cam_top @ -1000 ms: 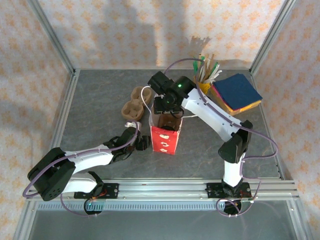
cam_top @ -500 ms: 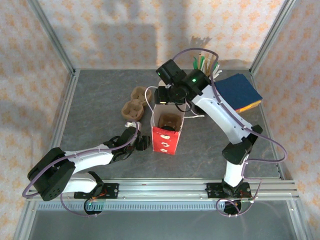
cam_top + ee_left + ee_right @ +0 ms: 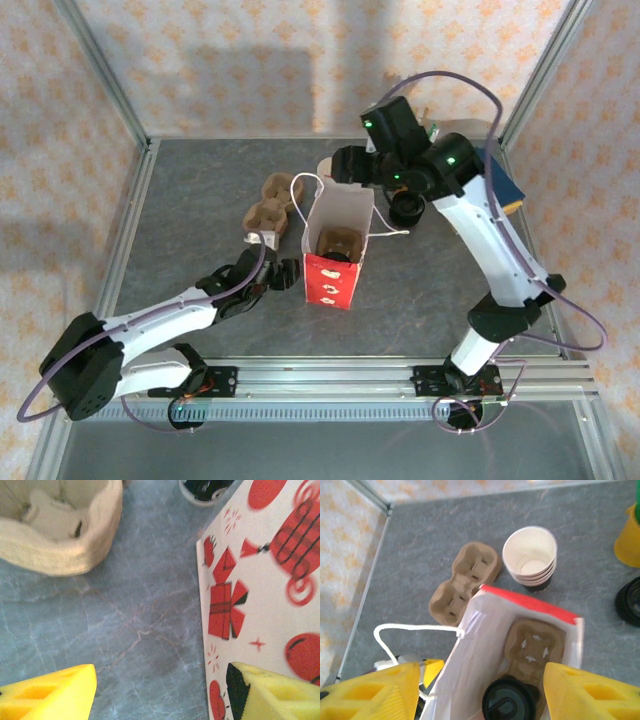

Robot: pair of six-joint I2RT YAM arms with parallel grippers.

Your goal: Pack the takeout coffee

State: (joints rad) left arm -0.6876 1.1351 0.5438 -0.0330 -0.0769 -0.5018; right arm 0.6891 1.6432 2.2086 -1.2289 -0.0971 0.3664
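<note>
Grey table [image 3: 190, 210], open room near left edge, coffee [image 3: 506, 703] seemingly inside bag [image 3: 328, 282]

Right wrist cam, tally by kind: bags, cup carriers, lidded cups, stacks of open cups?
bag: 1
cup carrier: 2, one in the bag, one on the table beside it (may be a stack)
lidded cup: 1, in the bag's carrier
stack of open cups: 1
Total: 5
</note>
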